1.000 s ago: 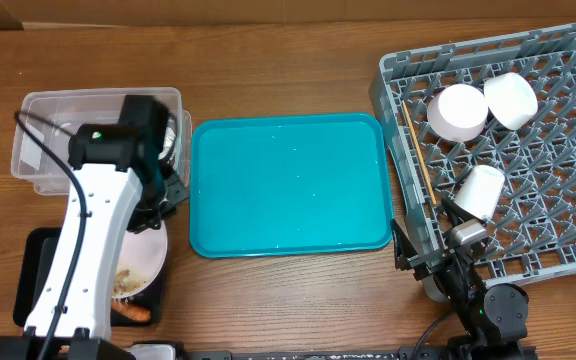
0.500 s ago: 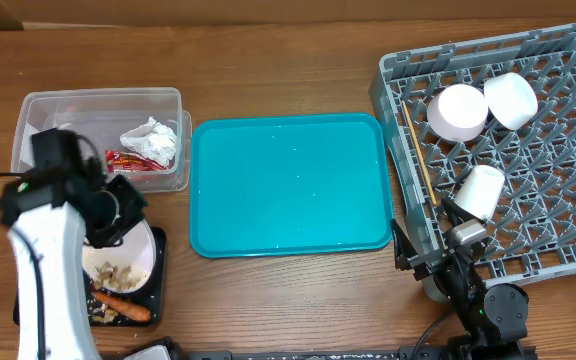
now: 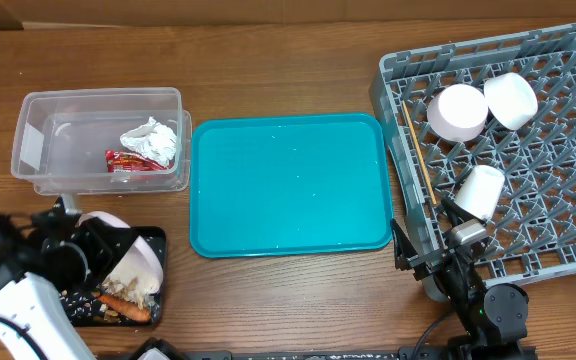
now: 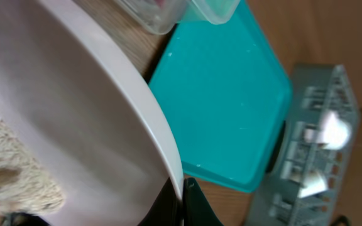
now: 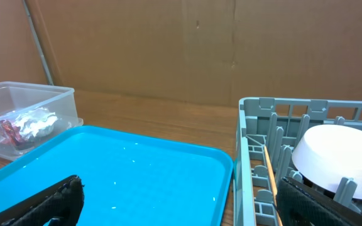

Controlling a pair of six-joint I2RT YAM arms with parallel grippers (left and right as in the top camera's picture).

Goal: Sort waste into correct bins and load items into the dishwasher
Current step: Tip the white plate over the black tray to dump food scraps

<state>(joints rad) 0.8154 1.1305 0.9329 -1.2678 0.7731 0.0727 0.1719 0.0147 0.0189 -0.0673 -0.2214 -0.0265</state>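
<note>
One plate [image 3: 136, 262] is not yet in the rack [image 3: 558, 215]. It hangs tilted on edge over the black tray [image 3: 157, 243], down-left of the teal tray [image 3: 288, 185], steep enough, it seems, to let food slide off. Scraps [image 3: 118, 287] and an orange stick [image 3: 126, 308] lie in the black tray beneath it. The left gripper [image 3: 88, 250] has the plate by its rim; the left wrist view shows a dark finger [image 4: 190, 199] pressed against the edge, so the jaws look closed on it. Left of the teal tray, the tub [image 3: 38, 150] holds the dry waste, a napkin [image 3: 153, 142] and a wrapper [image 3: 128, 160], apart from the food. Right of the teal tray, the rack carries two bowls [image 3: 458, 112], a cup [image 3: 480, 190] and chopsticks [image 3: 418, 155]. The right gripper [image 5: 178, 194] sits at the teal tray's near right corner, fingers spread wide and empty, likely placed to receive the plate.
</note>
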